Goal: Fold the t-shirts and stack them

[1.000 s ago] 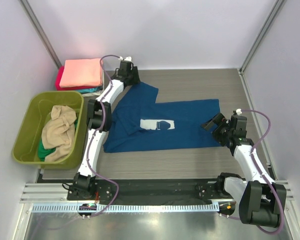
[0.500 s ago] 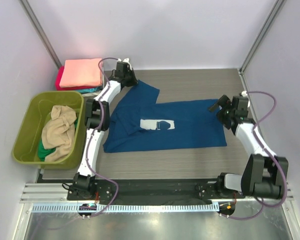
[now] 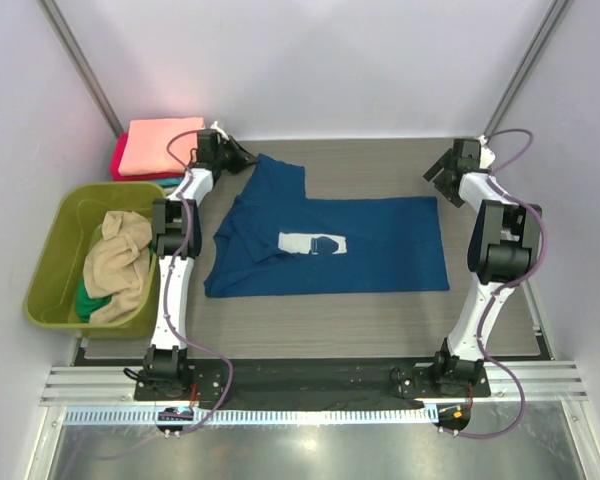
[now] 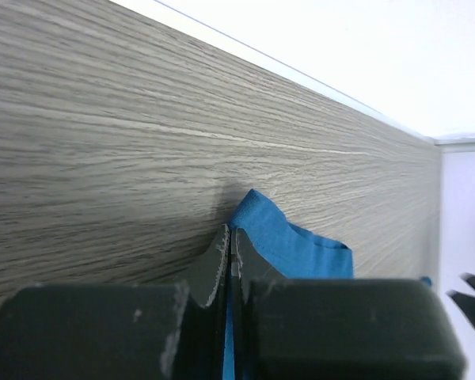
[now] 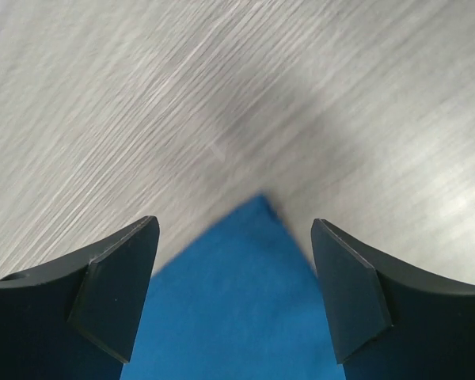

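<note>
After it closed, left tool point(image 4: 229, 239) pinching navy t-shirt point(image 4: 294, 247), right tool point(image 5: 234, 229) parted

Where the navy t-shirt point(image 4: 289, 241) meets the closed left fingers point(image 4: 210, 273), it vanishes into their seam, so how much cloth is pinched is hidden. The picture's lower edge cuts both fingers off. Far to the right of them a dark pointed shape point(image 4: 471, 294) is clipped by the frame and cannot be identified. Between the spread right fingers point(image 5: 115, 297), the shirt's corner runs off the bottom edge, and the tabletop point(image 5: 222, 95) beyond their tips is blurred. From above, both pairs of fingertips are too small to make out.
</note>
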{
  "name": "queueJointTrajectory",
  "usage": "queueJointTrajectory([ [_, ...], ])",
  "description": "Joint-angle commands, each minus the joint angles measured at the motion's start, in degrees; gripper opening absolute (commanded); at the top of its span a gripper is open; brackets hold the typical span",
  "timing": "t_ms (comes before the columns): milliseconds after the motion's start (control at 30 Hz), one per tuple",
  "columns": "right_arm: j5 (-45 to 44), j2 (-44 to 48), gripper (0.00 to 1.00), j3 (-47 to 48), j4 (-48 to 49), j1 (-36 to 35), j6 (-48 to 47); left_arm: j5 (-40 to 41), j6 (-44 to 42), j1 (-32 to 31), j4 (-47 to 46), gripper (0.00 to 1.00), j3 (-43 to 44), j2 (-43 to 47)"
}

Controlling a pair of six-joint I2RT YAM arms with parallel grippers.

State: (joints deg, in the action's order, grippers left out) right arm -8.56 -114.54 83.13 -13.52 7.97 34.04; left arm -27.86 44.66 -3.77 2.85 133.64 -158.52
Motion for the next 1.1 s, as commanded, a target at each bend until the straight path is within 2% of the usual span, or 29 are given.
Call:
queueJointTrajectory([
  [0, -2.52, -3.22, 0.82, 6.59, -2.48, -0.23, -2.05, -1.33, 3.41, 0.52, -4.07, 0.0, -2.59, -0.57],
  [200, -0.94, -6.48, 0.75, 8.01, -3.62, -0.85, -1.96, -2.03, 4.03, 0.78, -5.31, 0.0, -2.86, -0.83],
  [400, -1.03, -7.27, 0.62, 6.96, -3.62, -1.99, -2.05, -2.2, 4.38, 0.78, -5.84, 0.0, -3.21, -0.83],
  [433, -0.94, -7.71, 0.56, 6.96, -3.45, -1.99, -2.05, -2.38, 4.38, 0.87, -6.01, 0.0, -3.21, -0.83],
  [600, -1.2, -8.42, 0.41, 6.43, -3.53, -2.08, -1.96, -2.64, 4.55, 0.87, -6.54, 0.0, -3.57, -0.65],
  [700, -1.37, -8.51, 0.26, 6.34, -3.36, -1.99, -2.23, -2.73, 4.73, 0.96, -7.33, 0.0, -4.27, -0.56],
  [767, -1.55, -8.59, 0.2, 6.16, -3.18, -1.99, -2.49, -3.08, 4.91, 0.96, -7.69, 0.0, -4.18, -0.56],
  [867, -1.2, -8.6, 0.03, 5.73, -3.01, -1.99, -2.23, -3.52, 5.08, 1.04, -7.77, 0.0, -3.48, -1.0],
  [1000, 0.64, -6.76, 0.01, 3.89, -2.66, -1.99, -0.3, -3.52, 5.61, 1.05, -6.46, 0.0, -1.37, -2.23],
  [1067, 2.66, -5.7, 0.01, 3.53, -2.65, -1.99, 0.15, -3.52, 4.82, 1.05, -6.54, 0.0, -3.2, -0.57],
])
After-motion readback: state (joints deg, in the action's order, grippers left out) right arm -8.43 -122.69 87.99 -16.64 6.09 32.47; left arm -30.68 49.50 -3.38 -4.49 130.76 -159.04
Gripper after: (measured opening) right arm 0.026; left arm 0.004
